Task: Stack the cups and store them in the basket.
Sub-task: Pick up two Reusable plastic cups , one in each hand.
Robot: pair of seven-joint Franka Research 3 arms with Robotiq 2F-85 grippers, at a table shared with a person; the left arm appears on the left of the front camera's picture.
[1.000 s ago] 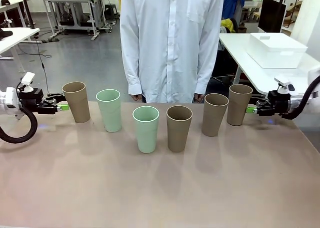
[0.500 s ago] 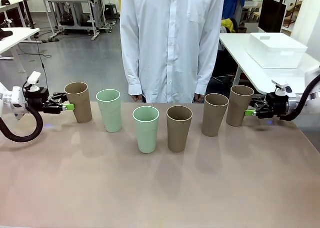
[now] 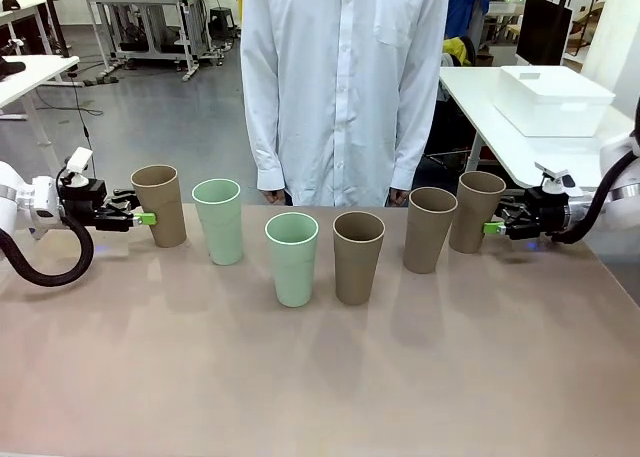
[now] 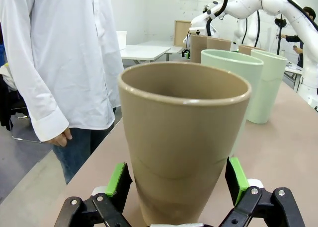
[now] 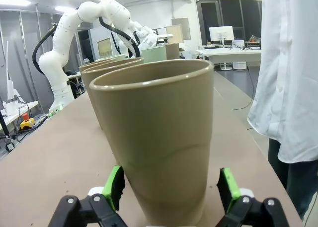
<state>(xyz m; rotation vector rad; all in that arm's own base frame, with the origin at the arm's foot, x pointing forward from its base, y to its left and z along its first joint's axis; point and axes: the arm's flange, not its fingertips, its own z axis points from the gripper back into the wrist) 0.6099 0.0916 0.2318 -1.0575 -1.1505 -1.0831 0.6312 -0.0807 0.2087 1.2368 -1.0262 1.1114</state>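
Observation:
Six cups stand in a curved row on the table: a tan cup (image 3: pixel 160 205), two mint cups (image 3: pixel 218 221) (image 3: pixel 292 258), and three tan cups (image 3: pixel 358 257) (image 3: pixel 430 229) (image 3: pixel 476 211). My left gripper (image 3: pixel 143 217) is open, level with the lower half of the leftmost tan cup (image 4: pixel 184 137). That cup sits between the green pads (image 4: pixel 117 180), with slim gaps either side. My right gripper (image 3: pixel 494 228) is open too. Its pads (image 5: pixel 229 188) straddle the rightmost tan cup (image 5: pixel 159 132) low down. The white basket (image 3: pixel 553 99) rests on a side table at the back right.
A person in a white shirt (image 3: pixel 343 87) stands at the far edge behind the middle cups, hands hanging at the sides. The near half of the table (image 3: pixel 320 387) is bare. Each wrist view shows the other cups lined up behind the framed one.
Both grippers have slid inward along the table towards the row's end cups. Their open fingers now reach around those cups. Only the end cups have moved, slightly inward.

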